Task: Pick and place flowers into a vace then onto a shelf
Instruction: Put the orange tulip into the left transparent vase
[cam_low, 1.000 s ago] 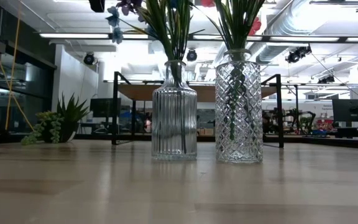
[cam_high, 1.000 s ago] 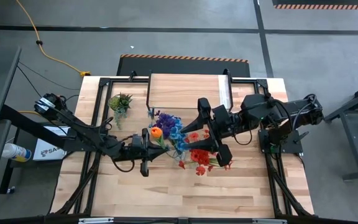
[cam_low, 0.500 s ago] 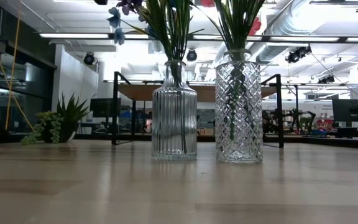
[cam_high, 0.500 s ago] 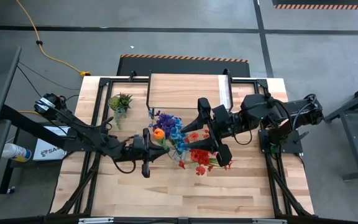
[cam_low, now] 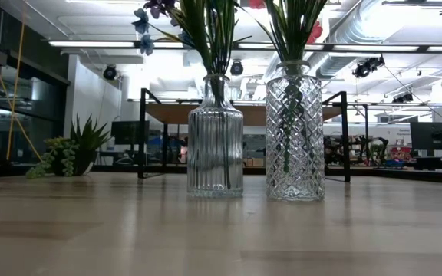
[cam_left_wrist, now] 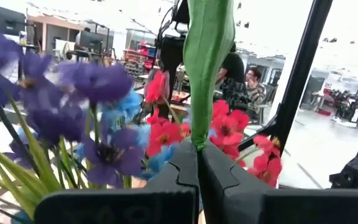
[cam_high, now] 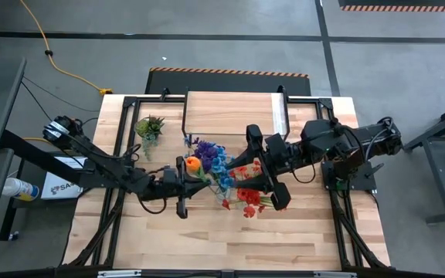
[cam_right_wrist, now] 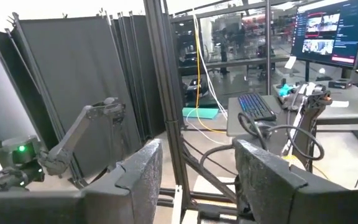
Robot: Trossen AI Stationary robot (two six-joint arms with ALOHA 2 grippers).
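While both vases (cam_low: 215, 138) stand mid-table ahead of shelf (cam_high: 230, 112), already filled with flowers (cam_high: 211, 162): left gripper (cam_high: 182, 174) nearer, clamped on one green stem (cam_left_wrist: 207, 68) rising upright from fingers (cam_left_wrist: 185, 165), just beside ribbed vase. Right gripper (cam_high: 278, 193) over red blooms, fingers (cam_right_wrist: 263, 171) apart, empty.

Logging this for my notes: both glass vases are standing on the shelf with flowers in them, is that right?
Not quite. Both glass vases hold flowers, but they stand on the wooden table, not on the shelf; the low view and the high view show it.
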